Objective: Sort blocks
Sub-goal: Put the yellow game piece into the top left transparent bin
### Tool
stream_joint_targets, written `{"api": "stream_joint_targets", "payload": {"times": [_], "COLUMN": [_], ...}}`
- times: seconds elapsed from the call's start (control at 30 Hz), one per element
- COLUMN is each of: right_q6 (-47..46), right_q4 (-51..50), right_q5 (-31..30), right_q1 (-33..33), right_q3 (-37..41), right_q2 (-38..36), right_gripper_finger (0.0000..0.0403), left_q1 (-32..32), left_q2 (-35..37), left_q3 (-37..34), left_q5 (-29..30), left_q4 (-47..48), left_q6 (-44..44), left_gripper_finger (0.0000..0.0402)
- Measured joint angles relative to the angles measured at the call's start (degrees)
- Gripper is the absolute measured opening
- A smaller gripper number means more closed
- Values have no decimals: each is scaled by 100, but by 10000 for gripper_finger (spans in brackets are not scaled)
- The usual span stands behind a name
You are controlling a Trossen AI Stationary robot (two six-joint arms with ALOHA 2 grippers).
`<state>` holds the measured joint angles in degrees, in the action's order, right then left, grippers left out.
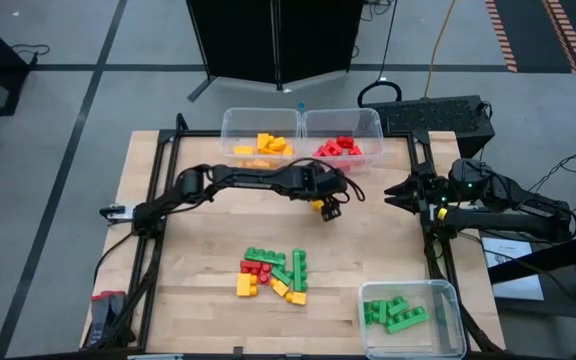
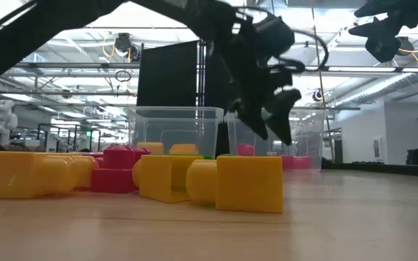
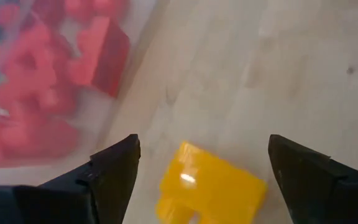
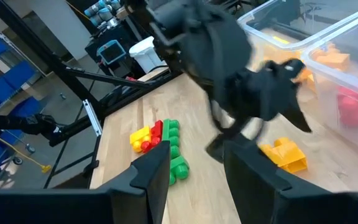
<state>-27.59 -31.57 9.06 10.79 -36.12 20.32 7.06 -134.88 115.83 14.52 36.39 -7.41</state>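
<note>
One yellow-orange block (image 1: pixel 320 206) (image 3: pixel 210 186) (image 4: pixel 283 154) lies on the table just in front of the red bin. My left gripper (image 1: pixel 330 208) (image 3: pixel 201 155) (image 2: pixel 271 119) hovers over it, open, fingers well apart on either side of the block and clear of it. A pile of green, red and yellow blocks (image 1: pixel 273 272) (image 4: pixel 160 146) (image 2: pixel 173 177) rests on the table's near middle. My right gripper (image 1: pixel 396 196) (image 4: pixel 194 168) waits open at the table's right edge, raised and pointing left.
Two clear bins stand at the far edge, one holding yellow blocks (image 1: pixel 230 130) and one holding red blocks (image 1: pixel 373 125) (image 3: pixel 55 81). A third bin with green blocks (image 1: pixel 448 300) sits at the near right corner. Bare wood lies between the pile and the far bins.
</note>
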Motion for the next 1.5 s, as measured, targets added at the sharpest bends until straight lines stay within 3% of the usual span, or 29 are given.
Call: {"api": "stream_joint_targets", "payload": {"times": [0.2,0.57,0.93,1.07,1.2,1.37,1.5], "right_q6": [17,22,86,79,74,79,81], "right_q4": [-15,-9,-11,-13,-17,-19,-31], "right_q5": [-9,-9,-7,-7,-4,-4,-4], "right_q1": [0,-2,-2,-2,-1,-2,-2], "right_q3": [-2,0,0,0,0,-1,0], "right_q2": [2,2,2,2,2,2,2], "right_gripper_finger": [144,144,144,144,144,144,144], "left_q1": [50,-424,-761,-757,-736,-639,-492], "left_q2": [-201,-197,-196,-195,-195,-191,-191], "left_q3": [-2,-23,7,349,675,750,750], "left_q5": [-111,-302,142,501,623,559,250], "left_q4": [95,2030,2400,2667,2687,2421,2143], "left_q6": [-734,-2173,-2613,-1816,-364,1851,3122], "left_gripper_finger": [321,320,320,320,320,320,320]}}
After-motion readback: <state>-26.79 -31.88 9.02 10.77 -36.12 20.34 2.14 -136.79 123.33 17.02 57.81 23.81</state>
